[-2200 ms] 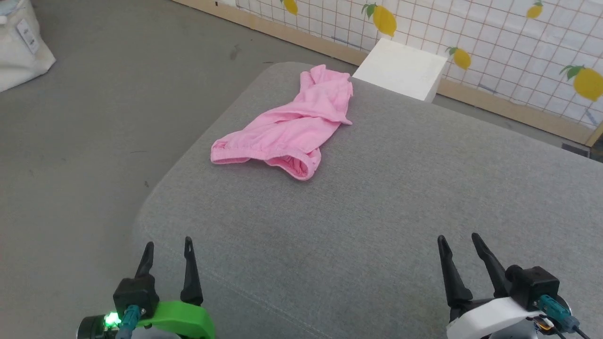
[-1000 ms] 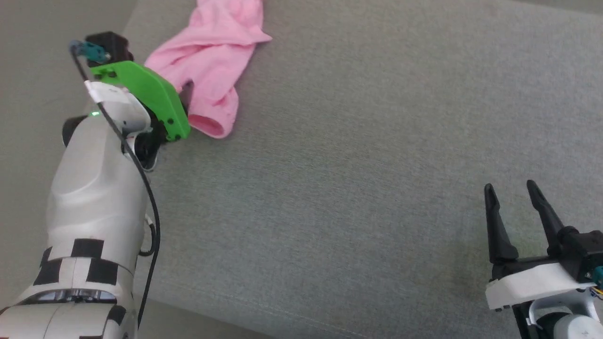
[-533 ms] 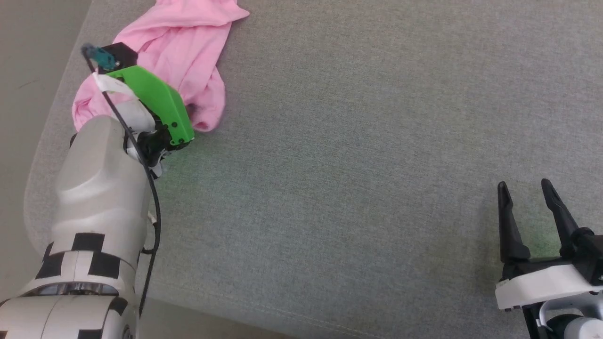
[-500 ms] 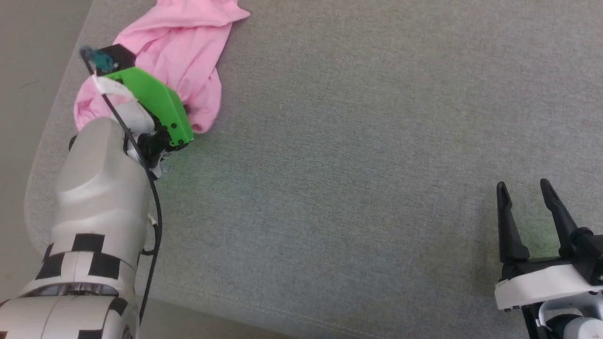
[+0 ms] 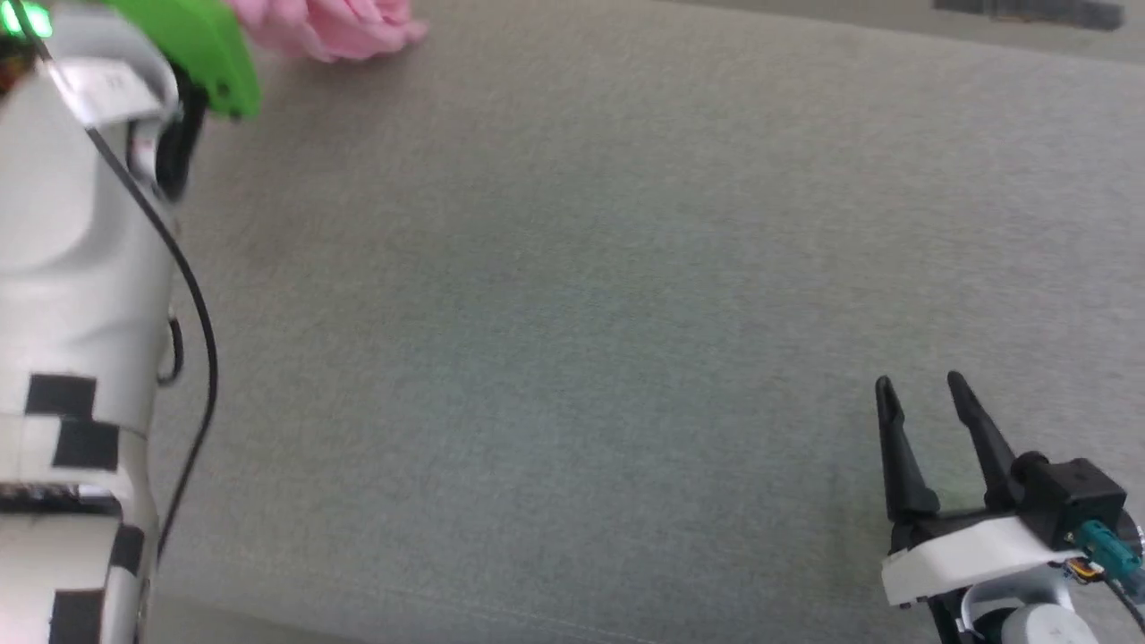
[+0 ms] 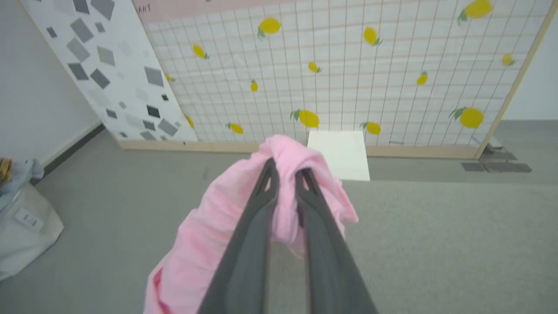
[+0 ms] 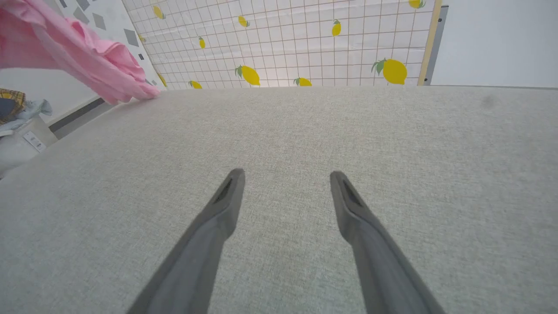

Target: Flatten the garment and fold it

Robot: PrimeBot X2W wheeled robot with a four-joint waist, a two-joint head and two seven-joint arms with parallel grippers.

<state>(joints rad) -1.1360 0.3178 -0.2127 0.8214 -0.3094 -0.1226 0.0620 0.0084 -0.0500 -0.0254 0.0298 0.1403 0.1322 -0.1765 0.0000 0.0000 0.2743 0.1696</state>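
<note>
The pink garment [image 6: 205, 235] hangs bunched from my left gripper [image 6: 285, 171], whose two dark fingers are shut on a fold of it, lifted above the grey cushion. In the head view just a scrap of the garment [image 5: 331, 31] shows at the top left, beside the green wrist part of my left arm [image 5: 192, 45]. In the right wrist view the garment [image 7: 78, 56] trails at the upper left, its end touching the cushion. My right gripper [image 5: 921, 402] stands open at the lower right, over bare cushion, nothing between its fingers [image 7: 226, 196].
The grey cushion [image 5: 572, 313] spreads wide across the head view. Beyond it, in the left wrist view, stand a lemon-print grid wall [image 6: 348, 65] and a white box [image 6: 339, 155]. A pale bag [image 6: 26, 222] sits on the floor at the left.
My left gripper has shut on the garment and lifted it off the cushion. The head camera has also shifted. The right gripper stays open but has moved.
</note>
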